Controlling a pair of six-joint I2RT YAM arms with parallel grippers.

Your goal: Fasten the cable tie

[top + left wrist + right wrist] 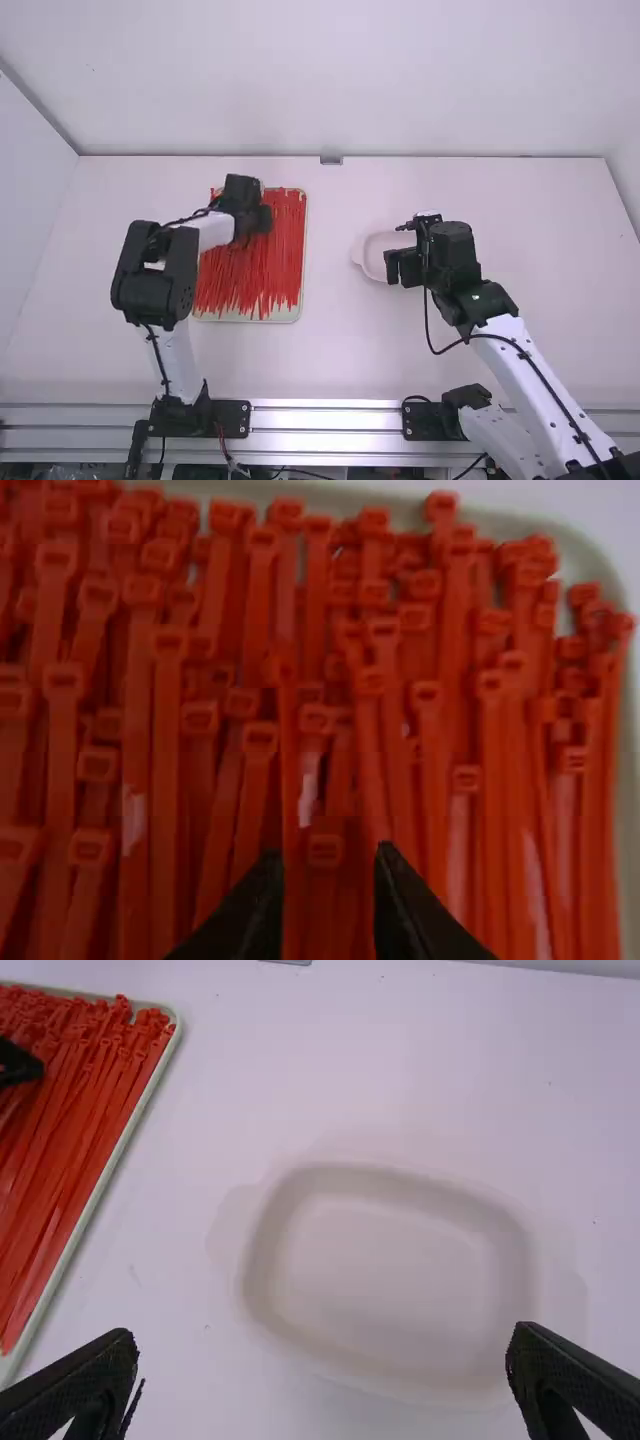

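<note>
Red cable ties (265, 265): location? (Obs. 1)

All in the pale tray (302, 262). A dense layer, lying lengthwise and overlapping, with many heads bunched toward the tray's far end. (Obs. 2)

Left gripper (248, 218)? (Obs. 1)

Over the tray's far end, tips down among the tie heads. Fingers (245, 920) parted a little, with a tie head in the gap. The gap is wider than that tie, so no clamp on it. (Obs. 2)

Second container? (Obs. 1)

White dish (366, 255) on the white table (500, 200), right of the tray and apart from it. Rounded corners, smooth pale floor in plain sight. (Obs. 2)

Right gripper (400, 268)? (Obs. 1)

Above the dish, over the side farther from the tray. Fingers (80, 1380) spread wide apart, one past each end of the dish in the right wrist view. (Obs. 2)
</note>
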